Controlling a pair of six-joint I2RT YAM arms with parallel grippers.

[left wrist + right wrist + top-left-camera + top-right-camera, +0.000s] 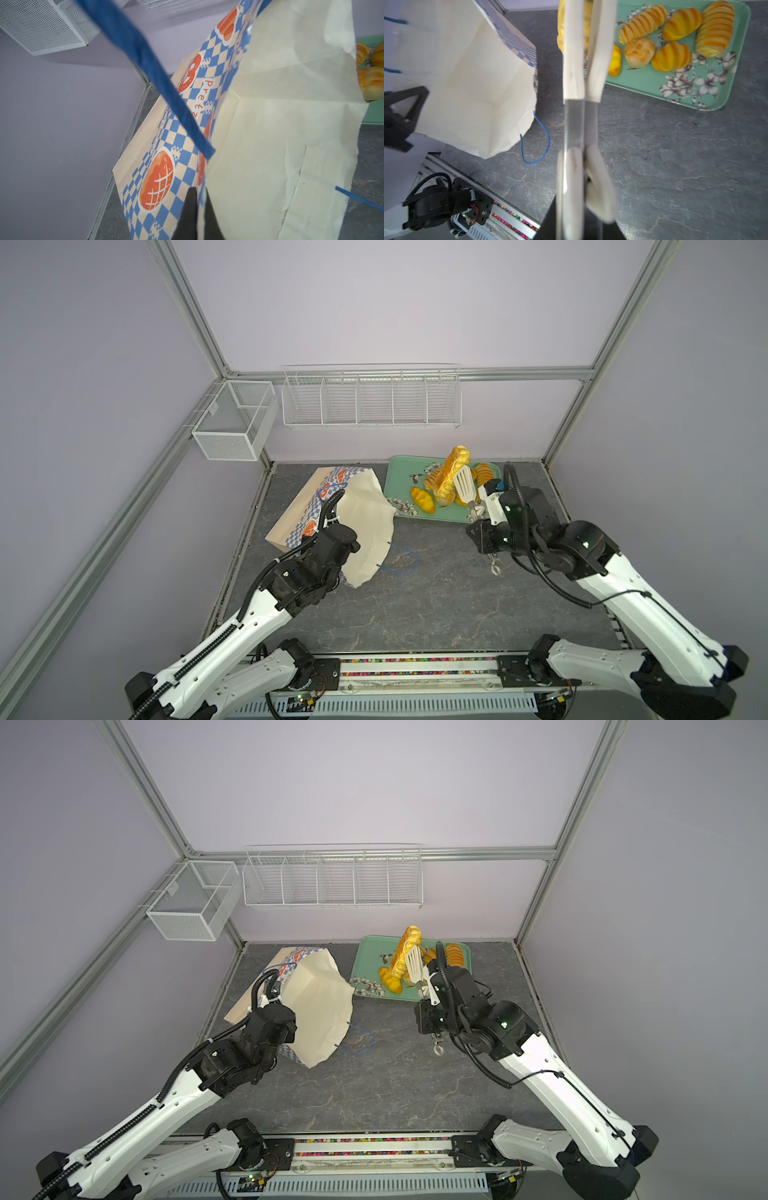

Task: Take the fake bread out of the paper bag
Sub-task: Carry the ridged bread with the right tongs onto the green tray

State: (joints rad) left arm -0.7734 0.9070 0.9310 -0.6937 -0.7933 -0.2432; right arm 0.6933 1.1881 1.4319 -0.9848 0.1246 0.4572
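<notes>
1. While the left fingers (189, 207) are pinched shut on the rim of the paper bag (365, 522), which lies tilted at the far left with its mouth facing near and right, the thin paper could tear or slip free, and the mouth would then sag.
2. The right fingers (548, 228) are clamped on the tongs (574, 124), whose white tips grip a long bread (451, 472) above the tray (399, 472) at the back, just right of centre.
3. The bread stands steeply and is gripped toward its lower end. It could pivot out, knock the other breads (671, 56) on the tray, or roll onto the tabletop (415, 605).
4. No bread shows in the visible part of the bag.
</notes>
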